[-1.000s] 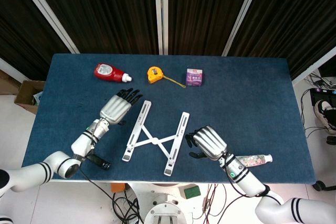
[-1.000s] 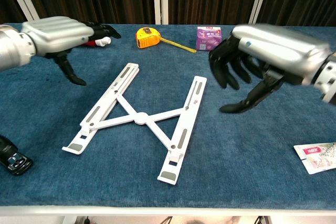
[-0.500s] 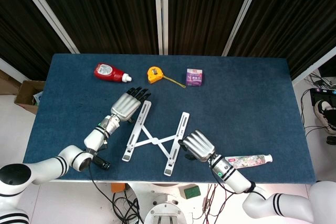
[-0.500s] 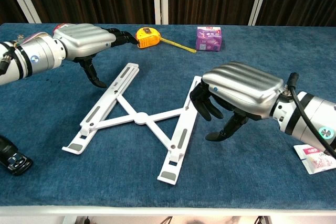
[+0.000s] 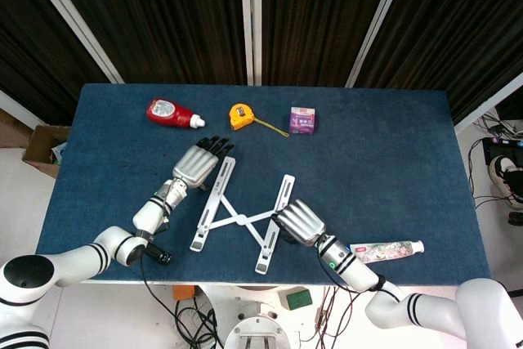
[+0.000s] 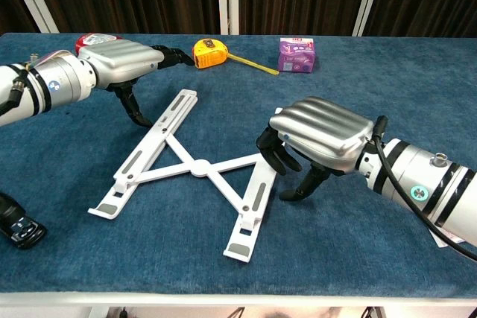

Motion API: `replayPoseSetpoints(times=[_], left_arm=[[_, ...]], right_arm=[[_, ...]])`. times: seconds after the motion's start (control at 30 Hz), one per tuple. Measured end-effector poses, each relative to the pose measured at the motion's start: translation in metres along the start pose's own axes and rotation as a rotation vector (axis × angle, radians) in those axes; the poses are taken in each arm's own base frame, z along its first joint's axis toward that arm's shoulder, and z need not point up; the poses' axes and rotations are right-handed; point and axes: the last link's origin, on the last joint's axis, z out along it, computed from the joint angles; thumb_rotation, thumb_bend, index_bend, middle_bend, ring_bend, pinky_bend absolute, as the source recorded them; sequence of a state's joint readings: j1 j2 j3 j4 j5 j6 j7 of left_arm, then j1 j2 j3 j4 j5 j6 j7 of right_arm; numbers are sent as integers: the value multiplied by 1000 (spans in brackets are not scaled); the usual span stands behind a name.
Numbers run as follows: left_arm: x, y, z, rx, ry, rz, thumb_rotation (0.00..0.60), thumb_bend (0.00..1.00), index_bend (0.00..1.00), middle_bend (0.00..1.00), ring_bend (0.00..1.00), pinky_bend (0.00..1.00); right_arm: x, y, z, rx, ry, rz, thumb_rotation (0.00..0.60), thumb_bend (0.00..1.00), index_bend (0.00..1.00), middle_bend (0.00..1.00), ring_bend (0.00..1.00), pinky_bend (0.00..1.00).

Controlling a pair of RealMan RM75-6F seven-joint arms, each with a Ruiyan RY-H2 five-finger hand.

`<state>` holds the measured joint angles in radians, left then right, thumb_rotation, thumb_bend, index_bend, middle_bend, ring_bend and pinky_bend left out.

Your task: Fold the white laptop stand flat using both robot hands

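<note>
The white laptop stand [image 5: 241,217] lies spread open in an X on the blue table, also seen in the chest view as the stand [image 6: 197,169]. My left hand [image 5: 198,163] hovers at the far end of its left rail, fingers stretched out; in the chest view the left hand [image 6: 119,61] has its thumb pointing down just left of that rail. My right hand [image 5: 298,221] is at the right rail. In the chest view the right hand [image 6: 320,132] has curled fingers touching the rail's upper part and hiding its far end, with the thumb set apart on the cloth.
A red bottle [image 5: 170,112], a yellow tape measure [image 5: 241,115] and a purple box [image 5: 303,118] sit along the back. A tube [image 5: 384,248] lies at the front right beside my right forearm. A black object [image 6: 19,230] rests at the front left edge.
My right hand has moved left and lower, from beside the stand onto its right rail. My left hand came right to the left rail's far end, then held still.
</note>
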<state>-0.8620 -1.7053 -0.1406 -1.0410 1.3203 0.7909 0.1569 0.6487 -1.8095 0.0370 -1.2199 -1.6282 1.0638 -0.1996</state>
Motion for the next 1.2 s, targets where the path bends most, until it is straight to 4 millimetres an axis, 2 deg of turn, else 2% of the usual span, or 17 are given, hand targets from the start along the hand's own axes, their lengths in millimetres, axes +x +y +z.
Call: replayPoseSetpoints(times=[0.53, 1.2], left_arm=[[-6, 15, 2, -34, -25, -134, 600, 50, 3, 0, 0, 138], [-6, 59, 10, -147, -46, -232, 600, 49, 3, 0, 0, 138]], right_arm=[[-3, 1, 15, -4, 73, -6, 600, 0, 765, 790, 777, 897], [-5, 0, 25, -8, 115, 11, 600, 0, 769, 791, 778, 898]])
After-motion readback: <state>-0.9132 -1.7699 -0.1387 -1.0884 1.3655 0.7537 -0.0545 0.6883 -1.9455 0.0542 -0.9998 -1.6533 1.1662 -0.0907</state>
